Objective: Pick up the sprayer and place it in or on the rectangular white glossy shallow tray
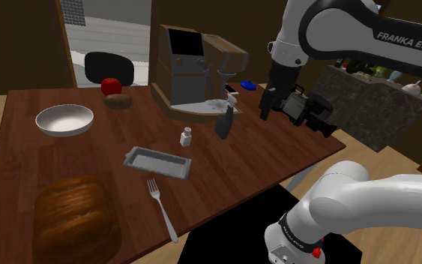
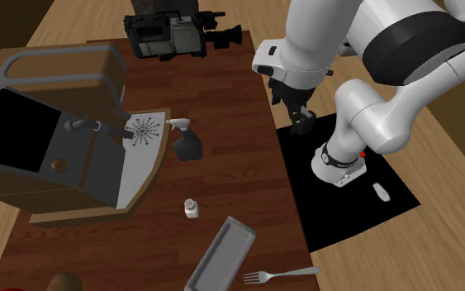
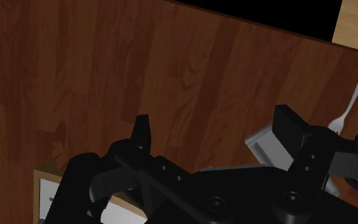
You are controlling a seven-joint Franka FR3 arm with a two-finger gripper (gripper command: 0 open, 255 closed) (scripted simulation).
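The sprayer (image 1: 225,118) is a dark grey bottle with a white nozzle, upright on the brown wooden table in front of the coffee machine's drip plate; it also stands there in the second exterior view (image 2: 187,143). The shallow white-grey rectangular tray (image 1: 157,161) lies nearer the table's front edge (image 2: 222,256). My gripper (image 1: 264,112) hangs above the table to the shoulder view's right of the sprayer, apart from it (image 2: 292,112). In the wrist view the gripper (image 3: 217,130) is open over bare wood, with a corner of the tray (image 3: 263,143) beside one finger.
A coffee machine (image 1: 190,64) stands behind the sprayer. A salt shaker (image 1: 186,136) sits between sprayer and tray, and a fork (image 1: 161,208) lies near the front edge. A white bowl (image 1: 65,119), a bread loaf (image 1: 74,217) and a red apple (image 1: 111,85) sit further left. A video camera (image 2: 173,33) rests at the table's end.
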